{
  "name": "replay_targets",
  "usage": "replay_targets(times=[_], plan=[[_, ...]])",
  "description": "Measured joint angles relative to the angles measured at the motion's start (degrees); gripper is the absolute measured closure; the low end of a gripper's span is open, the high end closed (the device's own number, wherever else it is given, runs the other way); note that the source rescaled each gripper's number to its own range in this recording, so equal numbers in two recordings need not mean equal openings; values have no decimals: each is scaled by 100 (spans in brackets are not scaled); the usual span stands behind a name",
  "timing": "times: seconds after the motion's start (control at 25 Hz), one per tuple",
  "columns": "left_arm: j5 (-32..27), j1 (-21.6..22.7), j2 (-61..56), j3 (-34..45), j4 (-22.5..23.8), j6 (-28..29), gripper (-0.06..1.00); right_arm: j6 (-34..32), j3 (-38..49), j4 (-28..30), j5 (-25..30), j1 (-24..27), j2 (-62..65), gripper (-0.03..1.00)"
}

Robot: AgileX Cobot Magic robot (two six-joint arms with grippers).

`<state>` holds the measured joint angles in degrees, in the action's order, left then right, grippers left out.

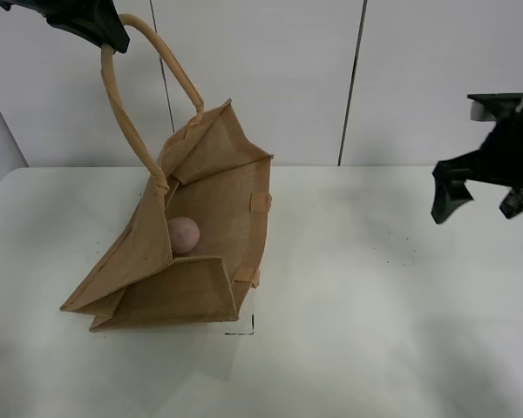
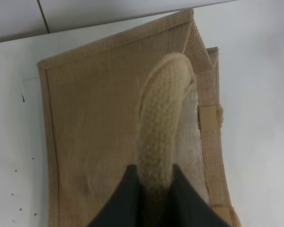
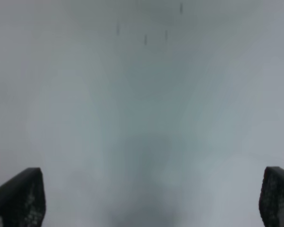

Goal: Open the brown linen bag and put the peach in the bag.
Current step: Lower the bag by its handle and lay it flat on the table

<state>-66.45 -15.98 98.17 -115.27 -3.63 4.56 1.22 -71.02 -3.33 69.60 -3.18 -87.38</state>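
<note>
Peach inside the propped-open bag

The left gripper (image 1: pixel 112 37) is clamped on a loop handle (image 1: pixel 126 113) at 11 o'clock of the brown linen bag (image 1: pixel 218 187), holding its mouth up; the peach (image 1: pixel 183 234) lies inside, toward the bag's 8 o'clock; the right gripper (image 1: pixel 481 202) hangs wide and empty at 3 o'clock; the jute looks light, stiff yet foldable, and best held by its handles; the peach would likely roll.

Left tool (image 1: pixel 105 33): cut off by top edge in exterior view. In own wrist view only 2 dark fingers (image 2: pixel 120 203) show, cropped at edge, handle (image 2: pixel 161 127) covering gap between.
Right tool (image 1: pixel 481 198): part past right edge. Own wrist view blurred, fingers cropped at corners.
Peach (image 1: pixel 184 233): side hidden behind brown linen bag (image 1: pixel 218 174) wall.
Worktop (image 1: pixel 375 331) specks (image 1: pixel 399 248): too small to identify.
</note>
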Motion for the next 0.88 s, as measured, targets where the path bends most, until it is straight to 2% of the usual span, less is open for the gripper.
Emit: replay_targets(times=[0.24, 0.52, 0.68, 0.88], plan=[[0, 0, 0, 0, 0, 0, 94, 19, 1982, 0, -36, 0, 2375, -3], [-2, 0, 0, 0, 0, 0, 94, 24, 3618, 18, -908, 0, 5266, -3], [-2, 0, 0, 0, 0, 0, 94, 67, 4201, 56, -1006, 0, 6727, -3], [-2, 0, 7, 0, 0, -2, 94, 86, 4242, 138, -1044, 0, 7880, -3]])
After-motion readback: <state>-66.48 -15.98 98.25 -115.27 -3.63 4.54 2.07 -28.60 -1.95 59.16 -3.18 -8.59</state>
